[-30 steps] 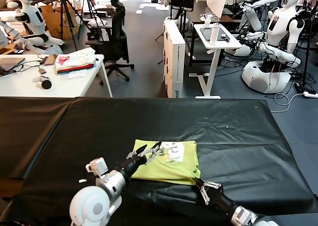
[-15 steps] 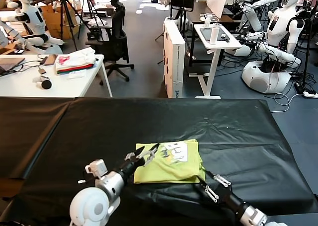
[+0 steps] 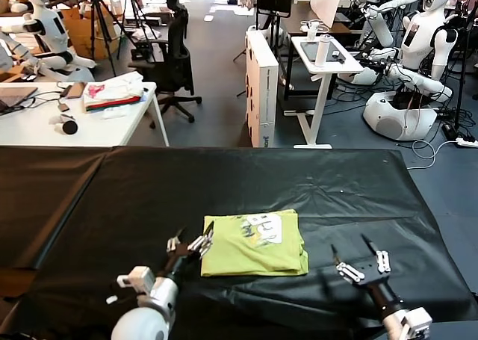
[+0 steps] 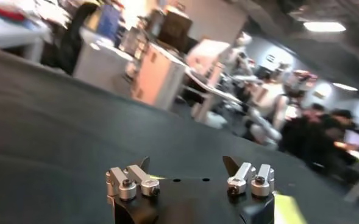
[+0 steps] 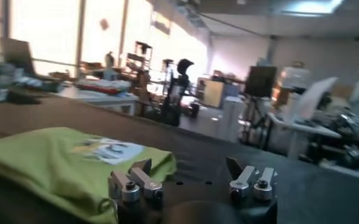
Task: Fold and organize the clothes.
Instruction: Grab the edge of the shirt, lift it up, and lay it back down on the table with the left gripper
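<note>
The lime yellow-green T-shirt (image 3: 255,243) is seen folded into a compact rectangle on the black table cover (image 3: 336,190), toward the near middle, with its pale printed patch turned upward. Just beside its left edge the left gripper (image 3: 191,243) is held with its fingers spread and nothing between them, apart from the cloth. The right gripper (image 3: 360,261) is found further off, beyond the shirt's right edge, likewise spread wide and empty above the cover.

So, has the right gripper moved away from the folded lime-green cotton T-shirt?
Yes. The right gripper left the lime-green cotton T-shirt's near corner, going right, and is open.
</note>
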Motion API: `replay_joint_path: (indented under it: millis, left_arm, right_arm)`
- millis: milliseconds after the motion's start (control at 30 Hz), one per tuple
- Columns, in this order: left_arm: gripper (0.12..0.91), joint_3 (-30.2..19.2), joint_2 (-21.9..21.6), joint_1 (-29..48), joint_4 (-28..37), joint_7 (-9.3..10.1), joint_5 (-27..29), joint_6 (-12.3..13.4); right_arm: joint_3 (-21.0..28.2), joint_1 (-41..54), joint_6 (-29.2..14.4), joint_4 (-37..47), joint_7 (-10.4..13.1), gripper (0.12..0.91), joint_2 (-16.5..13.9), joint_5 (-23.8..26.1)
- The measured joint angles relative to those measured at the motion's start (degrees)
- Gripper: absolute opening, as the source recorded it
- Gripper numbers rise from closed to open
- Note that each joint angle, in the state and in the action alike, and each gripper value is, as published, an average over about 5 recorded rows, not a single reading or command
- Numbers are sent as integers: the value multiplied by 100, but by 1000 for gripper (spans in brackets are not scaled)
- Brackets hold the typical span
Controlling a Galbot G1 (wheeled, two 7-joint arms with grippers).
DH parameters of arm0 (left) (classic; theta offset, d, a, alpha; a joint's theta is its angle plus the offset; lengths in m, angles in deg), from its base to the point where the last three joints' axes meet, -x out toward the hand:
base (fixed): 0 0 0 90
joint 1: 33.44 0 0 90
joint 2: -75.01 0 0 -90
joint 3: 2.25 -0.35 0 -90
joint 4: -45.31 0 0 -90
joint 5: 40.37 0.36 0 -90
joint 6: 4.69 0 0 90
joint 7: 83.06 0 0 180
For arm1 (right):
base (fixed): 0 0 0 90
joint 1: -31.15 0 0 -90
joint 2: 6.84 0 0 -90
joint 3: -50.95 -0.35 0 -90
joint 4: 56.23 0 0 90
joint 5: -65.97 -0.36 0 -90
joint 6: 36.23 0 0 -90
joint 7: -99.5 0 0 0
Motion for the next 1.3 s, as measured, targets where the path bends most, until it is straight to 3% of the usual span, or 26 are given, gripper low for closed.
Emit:
replay_joint_path:
  millis: [200, 567, 900, 1300]
  left_arm:
    - [907, -87, 197, -83, 258, 73, -20, 274]
    - [906, -171, 376, -37, 474, 68, -65, 353]
    - [756, -184, 445, -76, 486, 64, -116, 360]
    - [728, -238, 529, -119, 446, 57, -87, 346]
  right_arm:
    - [-17, 29, 81, -72, 27, 907, 53, 13]
    - [-23, 46, 87, -83, 16, 907, 86, 19]
    - [32, 122, 110, -51, 12, 907, 77, 29]
    - [33, 119, 111, -34, 4, 907, 72, 30]
